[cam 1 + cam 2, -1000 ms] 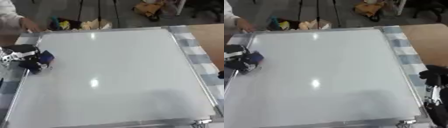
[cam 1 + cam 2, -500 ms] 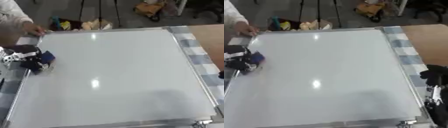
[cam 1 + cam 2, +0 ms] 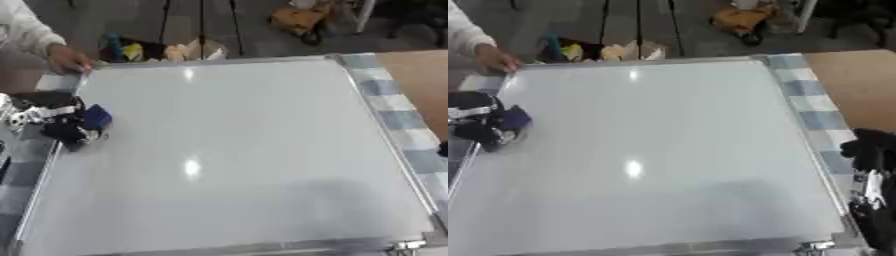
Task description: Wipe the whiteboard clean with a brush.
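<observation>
A large whiteboard [image 3: 236,150] with a silver frame lies flat and fills most of both views; its surface shows no marks. At its left edge my left hand [image 3: 54,122] has its fingers curled round a blue brush [image 3: 94,117], which rests on the board. My right hand [image 3: 871,172] shows in the right eye view, and just its tip at the left eye view's right edge, off the board's right edge near the lower corner; I cannot make out how its fingers stand.
A person's hand [image 3: 70,60] rests on the board's far left corner. A checked cloth [image 3: 398,117] lies under the board, with a wooden tabletop [image 3: 420,70] to the right. Coloured clutter [image 3: 162,50] sits on the floor beyond the far edge.
The person's hand has come further onto the far left corner. My left hand with the brush has stayed nearly in place. The right hand has not moved.
</observation>
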Robot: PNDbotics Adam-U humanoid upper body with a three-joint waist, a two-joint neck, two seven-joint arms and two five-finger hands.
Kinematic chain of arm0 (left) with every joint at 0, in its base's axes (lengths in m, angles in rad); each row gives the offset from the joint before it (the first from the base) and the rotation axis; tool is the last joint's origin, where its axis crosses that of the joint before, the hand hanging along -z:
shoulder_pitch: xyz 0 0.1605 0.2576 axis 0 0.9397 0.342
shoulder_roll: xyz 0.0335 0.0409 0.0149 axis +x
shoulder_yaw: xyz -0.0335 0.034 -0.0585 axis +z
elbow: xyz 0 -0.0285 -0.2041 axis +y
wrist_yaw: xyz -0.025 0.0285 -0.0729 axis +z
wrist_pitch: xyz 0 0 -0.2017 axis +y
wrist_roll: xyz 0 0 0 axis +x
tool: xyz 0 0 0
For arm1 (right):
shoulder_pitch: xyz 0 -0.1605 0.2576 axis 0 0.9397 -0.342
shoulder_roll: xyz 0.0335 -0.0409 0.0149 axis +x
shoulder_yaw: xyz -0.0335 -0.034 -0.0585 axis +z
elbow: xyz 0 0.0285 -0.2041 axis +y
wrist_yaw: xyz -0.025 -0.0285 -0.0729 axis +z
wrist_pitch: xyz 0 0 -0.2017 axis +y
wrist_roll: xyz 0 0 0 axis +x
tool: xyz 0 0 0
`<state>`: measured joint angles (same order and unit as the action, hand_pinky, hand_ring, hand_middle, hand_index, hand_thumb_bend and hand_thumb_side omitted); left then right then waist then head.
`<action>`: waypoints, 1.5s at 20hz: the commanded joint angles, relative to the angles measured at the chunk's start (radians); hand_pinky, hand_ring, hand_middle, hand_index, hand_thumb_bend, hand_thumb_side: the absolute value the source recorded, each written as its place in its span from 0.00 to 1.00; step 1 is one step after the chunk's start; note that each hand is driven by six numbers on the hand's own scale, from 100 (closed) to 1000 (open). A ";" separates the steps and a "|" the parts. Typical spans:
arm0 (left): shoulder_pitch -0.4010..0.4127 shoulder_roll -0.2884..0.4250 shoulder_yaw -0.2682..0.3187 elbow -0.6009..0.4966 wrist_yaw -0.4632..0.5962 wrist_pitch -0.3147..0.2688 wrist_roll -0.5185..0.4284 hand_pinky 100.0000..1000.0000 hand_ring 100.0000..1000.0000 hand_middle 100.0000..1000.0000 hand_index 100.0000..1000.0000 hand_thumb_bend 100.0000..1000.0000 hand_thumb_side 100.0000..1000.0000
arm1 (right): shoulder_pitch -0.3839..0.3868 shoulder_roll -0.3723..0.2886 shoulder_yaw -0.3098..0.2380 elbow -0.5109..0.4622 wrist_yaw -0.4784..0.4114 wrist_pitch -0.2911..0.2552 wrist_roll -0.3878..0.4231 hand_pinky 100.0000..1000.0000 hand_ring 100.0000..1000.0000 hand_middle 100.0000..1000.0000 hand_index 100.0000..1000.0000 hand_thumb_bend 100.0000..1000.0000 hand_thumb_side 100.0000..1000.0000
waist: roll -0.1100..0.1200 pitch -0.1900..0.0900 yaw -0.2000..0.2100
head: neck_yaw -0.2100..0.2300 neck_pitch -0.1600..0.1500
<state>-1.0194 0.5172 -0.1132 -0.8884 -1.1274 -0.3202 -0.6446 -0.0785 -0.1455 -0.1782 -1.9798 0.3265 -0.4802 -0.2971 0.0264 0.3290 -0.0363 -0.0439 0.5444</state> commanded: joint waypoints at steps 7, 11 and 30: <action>0.013 -0.001 -0.032 0.027 -0.047 -0.039 0.008 0.58 0.61 0.40 0.43 0.00 0.78 | -0.002 -0.012 -0.006 -0.020 -0.019 0.003 -0.006 0.41 0.47 0.36 0.64 0.00 0.63 | 0.001 -0.020 0.001 | 0.002 0.004; 0.014 -0.009 -0.043 0.029 -0.055 -0.054 0.009 0.57 0.59 0.37 0.43 0.00 0.79 | -0.003 -0.011 -0.007 -0.020 -0.022 0.006 -0.003 0.41 0.47 0.36 0.64 0.00 0.63 | 0.003 -0.020 -0.001 | 0.004 0.006; -0.002 -0.086 -0.143 0.010 -0.099 -0.139 -0.012 0.55 0.56 0.31 0.43 0.00 0.81 | 0.001 -0.011 -0.006 -0.020 -0.031 0.012 0.004 0.41 0.47 0.36 0.64 0.00 0.62 | 0.004 -0.029 0.004 | 0.014 0.016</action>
<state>-1.0292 0.4575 -0.2269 -0.8920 -1.2134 -0.4409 -0.6494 -0.0768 -0.1455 -0.1785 -1.9798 0.3056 -0.4692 -0.2938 0.0338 0.3110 -0.0299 -0.0324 0.5532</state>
